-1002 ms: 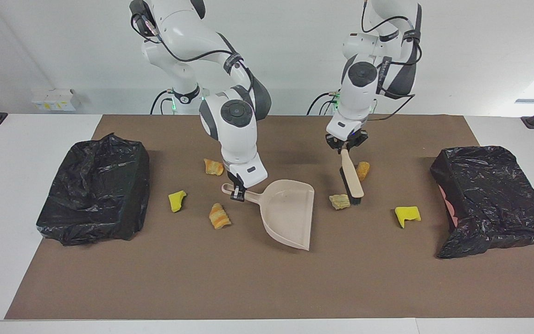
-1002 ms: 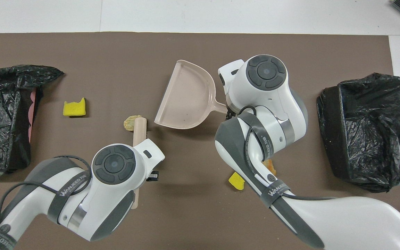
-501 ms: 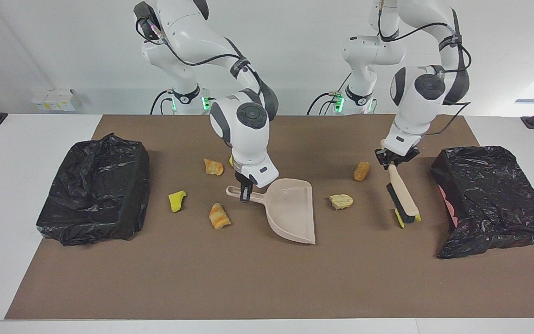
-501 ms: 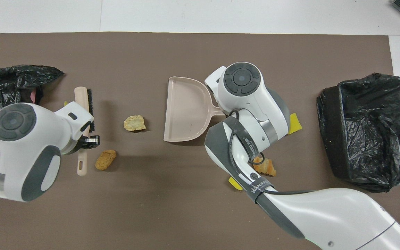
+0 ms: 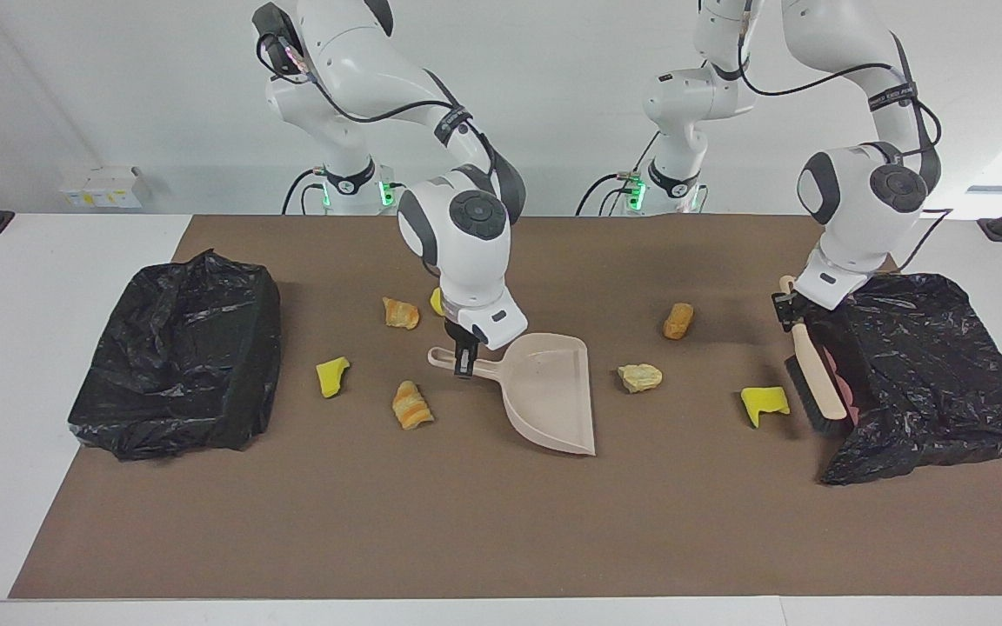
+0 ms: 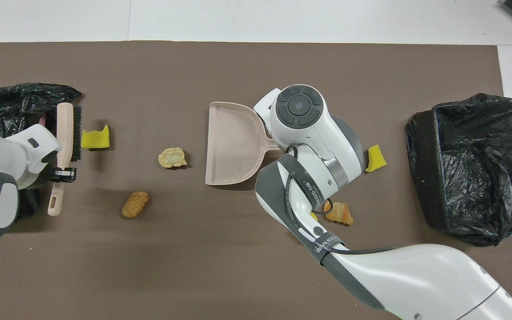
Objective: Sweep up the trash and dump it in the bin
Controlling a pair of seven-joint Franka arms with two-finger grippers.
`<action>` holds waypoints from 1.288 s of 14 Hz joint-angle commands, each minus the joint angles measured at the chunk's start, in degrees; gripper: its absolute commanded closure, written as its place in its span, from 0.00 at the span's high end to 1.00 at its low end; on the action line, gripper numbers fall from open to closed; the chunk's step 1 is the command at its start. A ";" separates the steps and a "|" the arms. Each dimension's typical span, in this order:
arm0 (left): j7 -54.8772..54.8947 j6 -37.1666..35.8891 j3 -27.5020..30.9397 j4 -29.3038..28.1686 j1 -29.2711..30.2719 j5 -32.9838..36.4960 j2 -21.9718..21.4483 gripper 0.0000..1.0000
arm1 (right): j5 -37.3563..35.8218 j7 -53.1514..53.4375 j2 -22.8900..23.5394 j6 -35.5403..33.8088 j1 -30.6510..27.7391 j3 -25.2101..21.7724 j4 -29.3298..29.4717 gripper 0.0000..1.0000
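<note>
Left gripper (image 5: pixel 786 306) jaws pinch brush (image 5: pixel 814 389), bristles at yellow scrap's (image 5: pixel 764 402) 3 o'clock to sweep; right gripper (image 5: pixel 464 355) jaws pinch dustpan (image 5: pixel 549 396), mouth open toward it.

Only one bit of lettering worth reading here.
A dark band (image 6: pixel 325 246) strapped round the right arm (image 6: pixel 416 275) carries white print that looks like "WANJEED", though it's small and slanted so I wouldn't swear to the spelling; similar bands on both arms in the facing view are too tiny to read.
</note>
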 commanded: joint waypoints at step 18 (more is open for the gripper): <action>-32.43 2.06 -1.09 1.33 -35.41 -21.36 1.54 0.00 | 0.68 1.38 -0.31 0.64 -0.76 1.18 -1.10 0.00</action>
